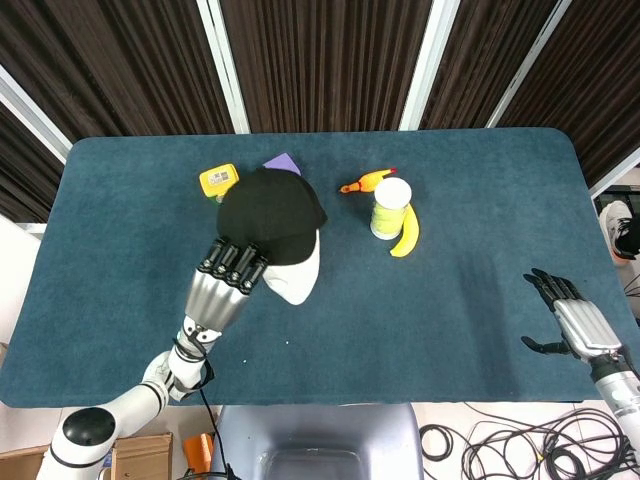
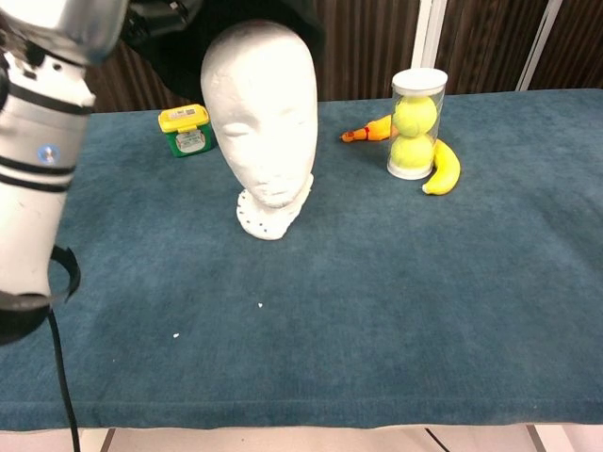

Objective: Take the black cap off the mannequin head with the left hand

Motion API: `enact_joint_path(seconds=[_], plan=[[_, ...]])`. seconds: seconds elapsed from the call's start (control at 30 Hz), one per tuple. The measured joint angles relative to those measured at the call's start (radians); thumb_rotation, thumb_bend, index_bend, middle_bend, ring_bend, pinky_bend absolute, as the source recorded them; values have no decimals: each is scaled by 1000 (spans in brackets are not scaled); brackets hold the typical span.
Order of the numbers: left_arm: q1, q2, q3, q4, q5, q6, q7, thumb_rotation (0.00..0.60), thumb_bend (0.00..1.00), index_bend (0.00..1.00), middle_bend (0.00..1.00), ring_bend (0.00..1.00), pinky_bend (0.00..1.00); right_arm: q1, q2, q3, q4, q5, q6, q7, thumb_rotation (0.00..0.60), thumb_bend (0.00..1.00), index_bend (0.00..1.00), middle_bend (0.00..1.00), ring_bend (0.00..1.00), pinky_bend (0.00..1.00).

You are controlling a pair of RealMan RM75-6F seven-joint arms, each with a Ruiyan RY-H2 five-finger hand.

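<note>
Black cap (image 1: 268,216) is held by its brim in the left hand (image 1: 228,283), fingers (image 1: 236,266) clamped on the brim edge. The cap is raised and offset to the robot's left of the white mannequin head (image 2: 263,127); the chest view shows the face and crown bare, with the cap's dark underside (image 2: 236,28) hanging just above and behind the crown. Cannot tell whether cloth and crown are touching.

Step in hand, judged: the lift-off, nearly complete. Next move calls for carrying the cap clear of the mannequin to open worktop (image 1: 470,200), keeping the pinch firm so the brim does not slip.

Right hand (image 1: 572,318) rests at the worktop's near right edge, fingers apart, holding nothing.
</note>
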Motion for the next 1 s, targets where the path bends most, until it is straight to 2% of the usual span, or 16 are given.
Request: enact_joint_path(seconds=[0.37, 0.6, 0.8, 1.0], plan=[[-10, 83, -41, 4, -65, -15, -29, 600, 677, 722, 822, 686, 580, -2, 0, 4, -4, 14, -6, -15, 600, 146, 0, 0, 0, 0], [68, 175, -45, -20, -99, 14, -33, 600, 666, 723, 825, 689, 579, 2, -1, 3, -8, 12, -14, -28, 600, 147, 0, 0, 0, 0], [208, 199, 14, -6, -116, 27, -47, 600, 636, 724, 832, 690, 563, 0, -3, 4, -20, 13, -9, -54, 600, 147, 0, 0, 0, 0], [326, 157, 104, 94, -115, 14, -93, 600, 643, 717, 817, 690, 559, 4, -9, 5, -29, 19, -19, -80, 600, 147, 0, 0, 0, 0]])
